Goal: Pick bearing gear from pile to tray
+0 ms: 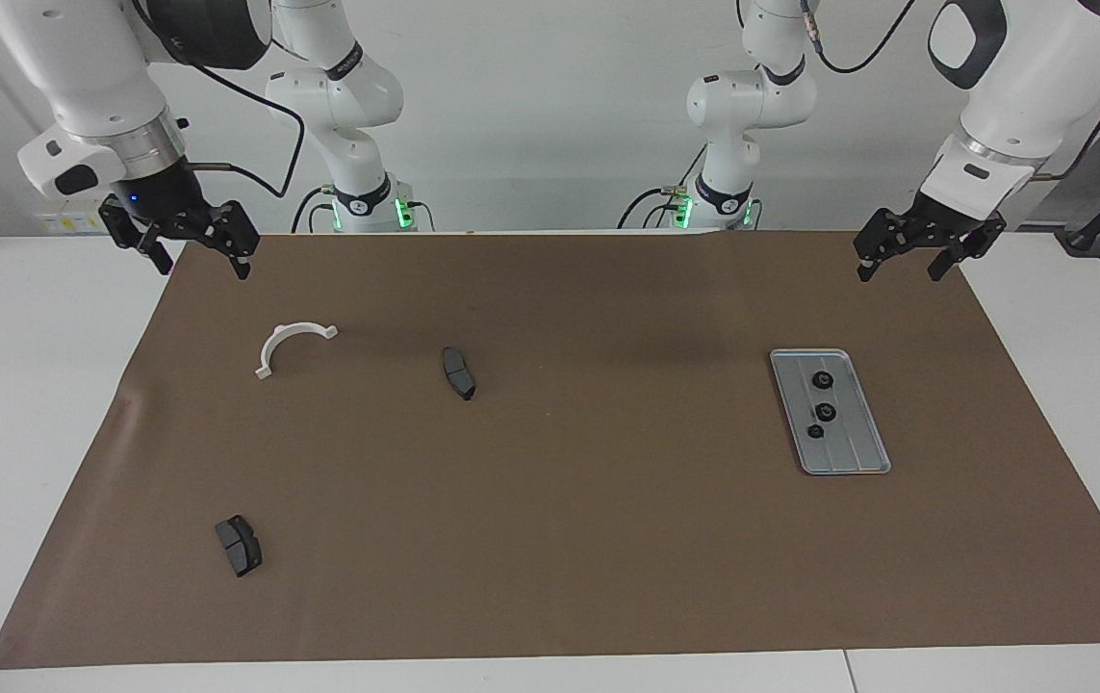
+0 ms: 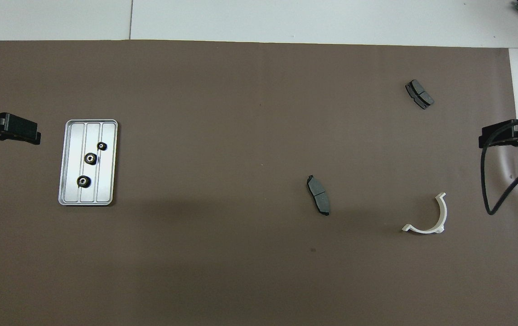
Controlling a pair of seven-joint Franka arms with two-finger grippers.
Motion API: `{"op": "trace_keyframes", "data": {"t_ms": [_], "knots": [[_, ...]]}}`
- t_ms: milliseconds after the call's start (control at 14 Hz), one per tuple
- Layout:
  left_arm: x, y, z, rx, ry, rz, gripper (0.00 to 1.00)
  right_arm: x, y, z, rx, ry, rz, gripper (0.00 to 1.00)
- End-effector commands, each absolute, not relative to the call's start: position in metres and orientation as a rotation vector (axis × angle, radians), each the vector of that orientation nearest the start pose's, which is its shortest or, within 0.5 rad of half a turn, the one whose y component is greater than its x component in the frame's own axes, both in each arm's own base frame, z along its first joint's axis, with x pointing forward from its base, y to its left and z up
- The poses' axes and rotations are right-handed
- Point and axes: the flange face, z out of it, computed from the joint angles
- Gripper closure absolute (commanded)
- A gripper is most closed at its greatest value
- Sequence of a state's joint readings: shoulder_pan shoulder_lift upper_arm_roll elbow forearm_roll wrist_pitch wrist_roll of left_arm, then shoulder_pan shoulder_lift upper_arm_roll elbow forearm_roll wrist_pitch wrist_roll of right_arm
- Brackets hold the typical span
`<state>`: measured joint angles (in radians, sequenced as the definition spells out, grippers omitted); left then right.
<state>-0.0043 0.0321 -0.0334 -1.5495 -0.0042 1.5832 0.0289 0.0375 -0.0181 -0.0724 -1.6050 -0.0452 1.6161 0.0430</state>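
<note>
The silver ribbed tray (image 1: pixel 859 452) (image 2: pixel 105 190) lies on the brown mat toward the left arm's end. Three small black bearing gears (image 1: pixel 826 412) (image 2: pixel 90 158) rest in it. What is left of the pile is scattered toward the right arm's end: a white half-ring bracket (image 1: pixel 272 343) (image 2: pixel 444 215) and two dark grey pads (image 1: pixel 458 373) (image 2: pixel 318 194), (image 1: pixel 239 546) (image 2: pixel 419 94). No gear shows among them. My left gripper (image 1: pixel 899 272) (image 2: pixel 32 136) hangs open and empty over the mat's edge beside the tray. My right gripper (image 1: pixel 203 269) (image 2: pixel 483 140) waits open and empty over the mat's edge by the bracket.
The brown mat (image 1: pixel 607 539) covers most of the white table. A black cable (image 2: pixel 494 199) loops down from the right arm over the mat's edge near the bracket.
</note>
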Motion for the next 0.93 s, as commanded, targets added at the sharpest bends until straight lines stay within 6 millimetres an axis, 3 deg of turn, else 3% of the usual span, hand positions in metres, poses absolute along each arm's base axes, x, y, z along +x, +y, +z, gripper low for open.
{"op": "trace_keyframes", "data": {"t_ms": [0,356,570,855], "knots": [[0.5581,-0.0188,0.6176,-3.141,0.084,-0.027,0.0,0.5471,-0.0244,0.6229,-3.161,0.144,-0.056,0.0],[0.5565,-0.018,0.6149,-3.14,0.091,-0.022,0.0,0.5471,-0.0246,0.6229,-3.162,0.144,-0.056,0.0],[0.5565,-0.0154,0.6149,-3.134,0.211,-0.022,0.0,0.5471,-0.0246,0.6229,-3.162,0.144,-0.056,0.0],[0.5565,-0.0154,0.6149,-3.135,0.193,-0.022,0.0,0.5475,-0.0246,0.6221,-3.162,0.144,-0.054,0.0]]}}
